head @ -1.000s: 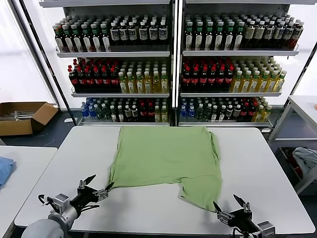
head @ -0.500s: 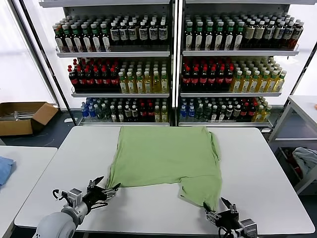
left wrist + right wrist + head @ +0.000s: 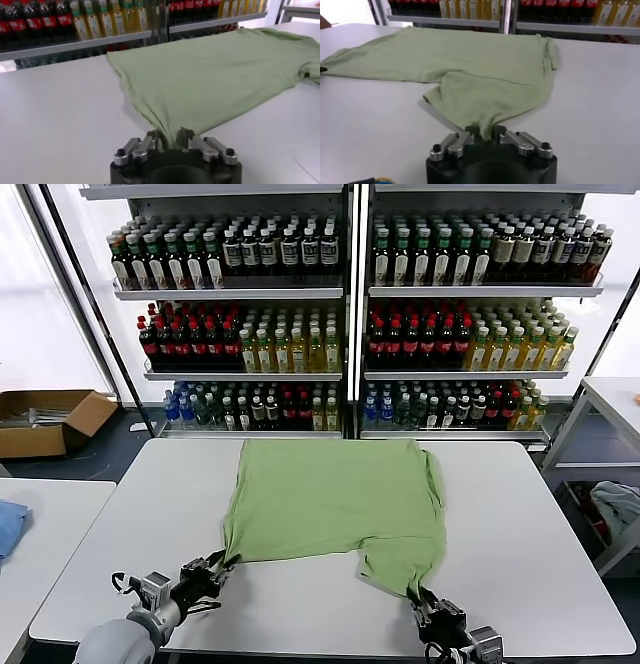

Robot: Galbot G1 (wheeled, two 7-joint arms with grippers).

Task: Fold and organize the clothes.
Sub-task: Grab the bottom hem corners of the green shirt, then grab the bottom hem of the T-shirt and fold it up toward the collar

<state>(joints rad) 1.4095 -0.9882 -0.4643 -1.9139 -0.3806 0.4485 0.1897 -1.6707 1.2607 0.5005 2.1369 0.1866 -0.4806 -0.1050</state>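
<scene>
End effectors (image 3: 218,567) (image 3: 424,601) low, apparently pinching shirt (image 3: 335,499) corners.

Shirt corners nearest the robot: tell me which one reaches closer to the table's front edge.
The corner pinched by the right gripper. That side of the green shirt hangs lower toward the front edge than the corner in the left gripper.

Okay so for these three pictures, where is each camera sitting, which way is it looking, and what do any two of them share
Head view: on the robot's head, facing forward and down at the white table, the light green cotton shirt and the bottle shelves; the left pincer and right pincer show at the near edge.
Left wrist view: behind the left pincer, looking across the table at the shirt corner it pinches.
Right wrist view: behind the right pincer, shut on the shirt's near corner.
Shared: all three show the shirt, table and shelves.
</scene>
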